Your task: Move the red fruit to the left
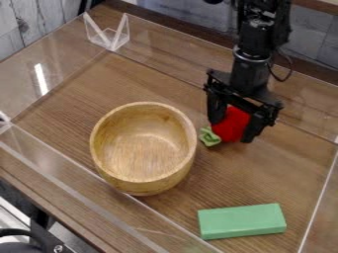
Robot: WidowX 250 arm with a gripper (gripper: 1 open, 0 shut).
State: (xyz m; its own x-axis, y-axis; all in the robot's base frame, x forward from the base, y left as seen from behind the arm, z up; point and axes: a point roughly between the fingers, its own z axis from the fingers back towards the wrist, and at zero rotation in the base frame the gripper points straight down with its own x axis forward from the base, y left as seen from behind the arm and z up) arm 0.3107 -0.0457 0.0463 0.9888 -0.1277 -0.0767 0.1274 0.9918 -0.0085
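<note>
Your gripper (239, 115) points straight down, and its two black fingers (211, 103) stand wide apart, one on each side of the red fruit (232, 125). You cannot tell if the fingers touch the fruit. The fruit sits on the wooden table (158, 79), right of the middle and about halfway back. Its green leafy end (211, 139) points toward the wooden bowl (144, 146). The bowl sits just beside the fruit, nearer the middle of the table. A flat green block (242, 219) lies by the front edge, near the front right corner.
</note>
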